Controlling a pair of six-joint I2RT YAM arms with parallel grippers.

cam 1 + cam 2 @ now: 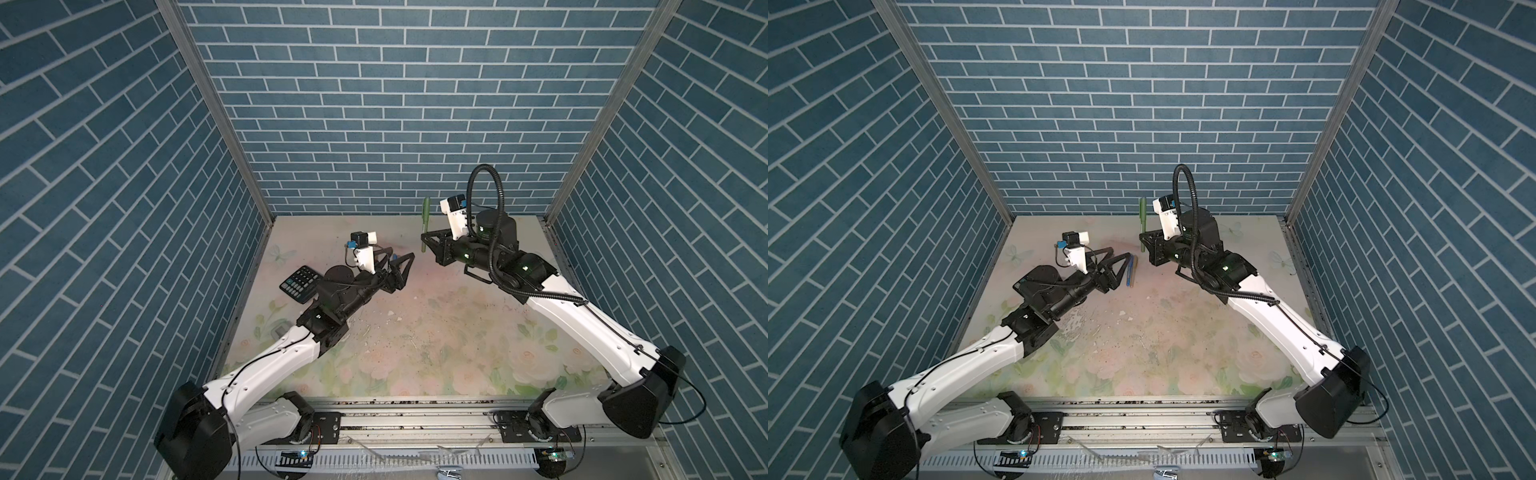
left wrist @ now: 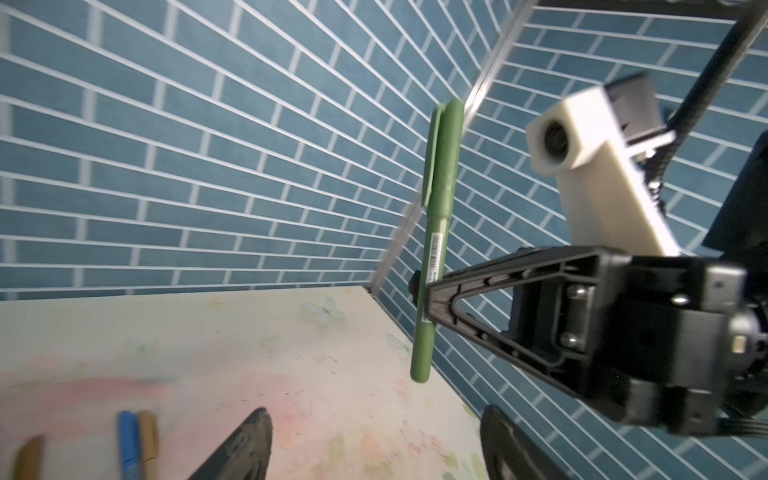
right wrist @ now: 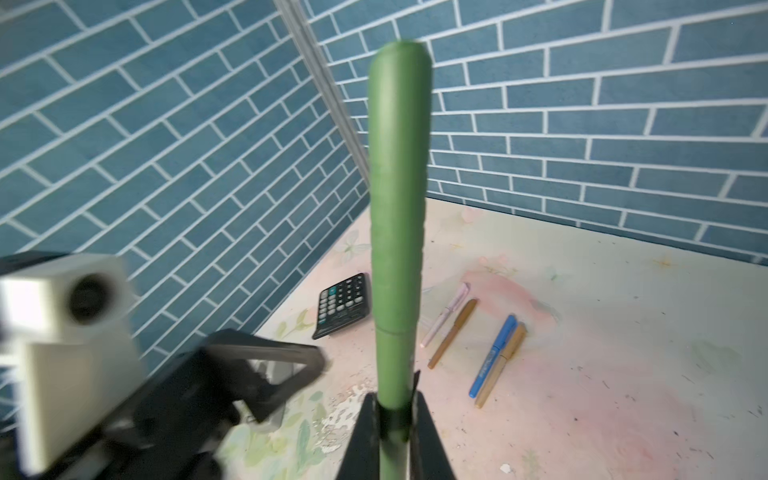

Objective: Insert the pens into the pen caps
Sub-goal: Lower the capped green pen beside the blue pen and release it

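Now we hold the dark green pen (image 1: pixel 425 224) upright above the table (image 1: pixel 415 332), its green cap (image 2: pixel 442 158) seated on the upper end; our right gripper (image 1: pixel 424 240) is clamped on the lower barrel, high over the middle of the table, with air all round; our left gripper (image 1: pixel 400 253) stands apart, jaws spread, nothing between them; below lie a pink pen (image 3: pixel 446 316) beside a gold pen (image 3: pixel 453 332), and a blue pen (image 3: pixel 494 353) just beside a second gold pen (image 3: pixel 503 361), all capped; a calculator (image 3: pixel 343 305) sits by the left wall (image 1: pixel 124 187); the table's broad front stretch carries only specks.
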